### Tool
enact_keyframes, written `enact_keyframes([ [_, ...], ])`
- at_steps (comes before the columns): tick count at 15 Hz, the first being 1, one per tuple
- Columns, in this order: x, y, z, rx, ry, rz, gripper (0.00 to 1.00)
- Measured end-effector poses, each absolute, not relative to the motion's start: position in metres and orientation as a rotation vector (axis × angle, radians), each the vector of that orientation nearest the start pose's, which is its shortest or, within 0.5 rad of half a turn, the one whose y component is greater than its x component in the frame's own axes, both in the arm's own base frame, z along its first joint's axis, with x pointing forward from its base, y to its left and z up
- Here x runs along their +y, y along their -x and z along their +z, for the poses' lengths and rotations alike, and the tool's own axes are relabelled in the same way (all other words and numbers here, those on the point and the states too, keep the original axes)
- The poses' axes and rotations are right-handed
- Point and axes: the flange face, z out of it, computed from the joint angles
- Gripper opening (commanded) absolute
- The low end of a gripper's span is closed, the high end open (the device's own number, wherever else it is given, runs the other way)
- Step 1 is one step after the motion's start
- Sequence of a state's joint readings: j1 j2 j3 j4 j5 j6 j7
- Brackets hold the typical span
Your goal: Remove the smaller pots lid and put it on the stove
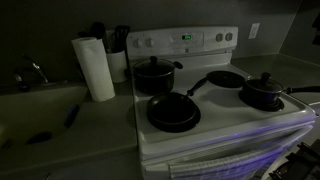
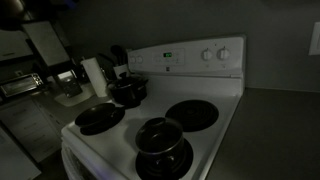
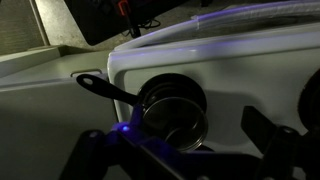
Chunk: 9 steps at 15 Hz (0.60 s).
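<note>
The smaller pot (image 1: 262, 98) is short and black and stands on the stove's (image 1: 215, 122) front burner, with its long handle pointing sideways. The lid (image 1: 264, 83) with a dark knob rests on it. Both show in the other exterior view, pot (image 2: 166, 153) and lid (image 2: 162, 133). In the wrist view the pot (image 3: 190, 88) lies below me and its pale-rimmed lid (image 3: 172, 122) looks slightly offset on it. My gripper (image 3: 170, 130) is open, its fingers spread wide above the pot and touching nothing. It is barely visible in the exterior views.
A taller lidded black pot (image 1: 155, 75) stands on a back burner. A flat black frying pan occupies the other front burner. A paper towel roll (image 1: 97, 68) and a utensil holder (image 1: 117, 50) stand on the counter beside the stove. The scene is dim.
</note>
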<state>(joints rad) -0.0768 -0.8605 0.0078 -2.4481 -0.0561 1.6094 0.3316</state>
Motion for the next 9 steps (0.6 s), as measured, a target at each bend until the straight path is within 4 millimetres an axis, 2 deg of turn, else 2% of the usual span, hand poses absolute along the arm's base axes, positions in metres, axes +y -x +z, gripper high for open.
enact_keyframes([
  [3,-0.044,-0.296,0.567,0.905,3.087,-0.095,1.0],
  [9,-0.098,-0.342,0.506,1.427,2.852,-0.167,1.0],
])
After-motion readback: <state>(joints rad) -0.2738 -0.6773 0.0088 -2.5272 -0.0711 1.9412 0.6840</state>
